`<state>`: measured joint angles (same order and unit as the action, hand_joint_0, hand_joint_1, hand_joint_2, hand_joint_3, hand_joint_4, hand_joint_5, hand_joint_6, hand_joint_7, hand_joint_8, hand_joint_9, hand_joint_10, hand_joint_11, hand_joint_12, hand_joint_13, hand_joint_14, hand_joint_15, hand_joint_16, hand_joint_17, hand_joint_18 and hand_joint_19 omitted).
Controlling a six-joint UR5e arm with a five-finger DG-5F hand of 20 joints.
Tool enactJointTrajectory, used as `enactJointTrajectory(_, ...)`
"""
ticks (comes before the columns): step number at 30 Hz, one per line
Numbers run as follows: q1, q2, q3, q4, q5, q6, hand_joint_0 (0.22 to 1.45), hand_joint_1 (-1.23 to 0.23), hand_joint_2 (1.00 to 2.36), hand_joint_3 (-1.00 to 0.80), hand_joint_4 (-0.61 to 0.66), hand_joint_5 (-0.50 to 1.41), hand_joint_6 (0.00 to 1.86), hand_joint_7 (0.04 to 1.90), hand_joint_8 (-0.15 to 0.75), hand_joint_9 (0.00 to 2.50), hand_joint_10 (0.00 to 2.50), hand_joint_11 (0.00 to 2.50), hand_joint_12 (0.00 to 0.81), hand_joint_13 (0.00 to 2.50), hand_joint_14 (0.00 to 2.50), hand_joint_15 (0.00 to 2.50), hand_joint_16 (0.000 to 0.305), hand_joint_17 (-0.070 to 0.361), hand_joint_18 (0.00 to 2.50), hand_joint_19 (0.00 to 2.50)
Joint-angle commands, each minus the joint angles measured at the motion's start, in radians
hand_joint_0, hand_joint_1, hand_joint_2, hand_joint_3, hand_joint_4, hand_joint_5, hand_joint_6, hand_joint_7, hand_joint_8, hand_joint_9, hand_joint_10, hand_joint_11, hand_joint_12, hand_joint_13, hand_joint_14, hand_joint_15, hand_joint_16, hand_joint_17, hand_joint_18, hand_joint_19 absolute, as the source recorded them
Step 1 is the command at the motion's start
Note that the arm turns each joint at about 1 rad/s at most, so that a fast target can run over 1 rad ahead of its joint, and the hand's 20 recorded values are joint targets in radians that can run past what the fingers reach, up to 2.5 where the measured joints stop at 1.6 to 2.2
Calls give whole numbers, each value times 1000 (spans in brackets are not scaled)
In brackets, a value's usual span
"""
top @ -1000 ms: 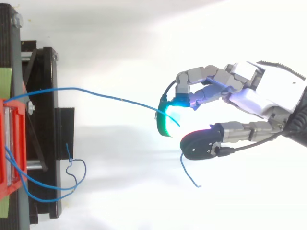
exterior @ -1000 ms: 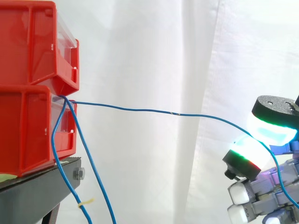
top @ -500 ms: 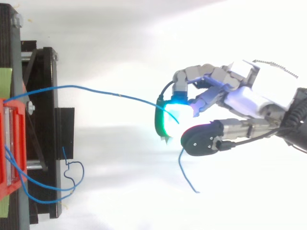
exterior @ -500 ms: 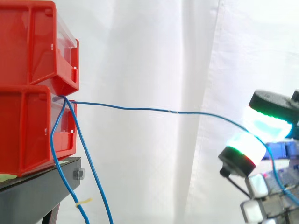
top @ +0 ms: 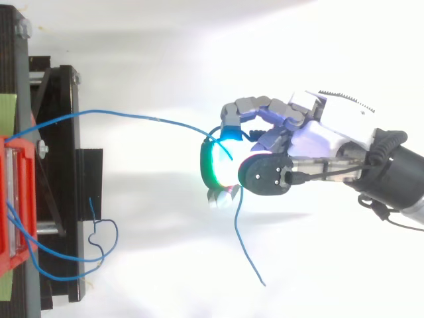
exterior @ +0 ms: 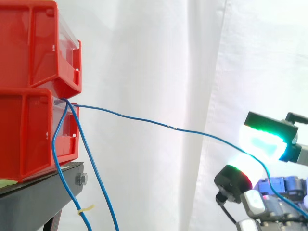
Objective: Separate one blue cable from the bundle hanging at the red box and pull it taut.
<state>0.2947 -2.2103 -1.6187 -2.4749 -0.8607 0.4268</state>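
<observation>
One blue cable [exterior: 144, 121] is separated from the bundle [exterior: 54, 144] at the red box [exterior: 29, 130] and pinched in the curled robot hand [top: 311, 142] well off the box; side view shows sag, so tautening remains, while top view shows its loose tail past the pinch.

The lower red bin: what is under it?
A black stand with a bolt carries the lower red bin. Two blue cable strands hang past its edge; the bin's underside is covered.
</observation>
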Motion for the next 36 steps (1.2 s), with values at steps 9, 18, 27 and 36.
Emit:
enactJointTrajectory(9, -2, -28, 40, -25, -14, 118, 706, -740, 1019, -158, 24, -210, 919, 1332, 540, 1383, 18, 608, 411, 996, 17, 434, 49, 111, 872, 530)
enactJointTrajectory(18, 4, -29, 48, -39, -12, 133, 705, -729, 1018, -166, 26, -216, 923, 1337, 528, 1189, 17, 466, 414, 974, 15, 436, 51, 114, 868, 537)
enactJointTrajectory(27, 6, -29, 108, -114, 48, 217, 712, -722, 1018, -163, 21, -219, 931, 1304, 401, 798, 11, 411, 433, 1129, 17, 462, 49, 111, 875, 511)
enactJointTrajectory(36, 12, -28, 120, -140, 49, 352, 716, -713, 1019, -163, 31, -221, 932, 1308, 395, 793, 11, 446, 423, 1303, 20, 678, 48, 109, 870, 506)
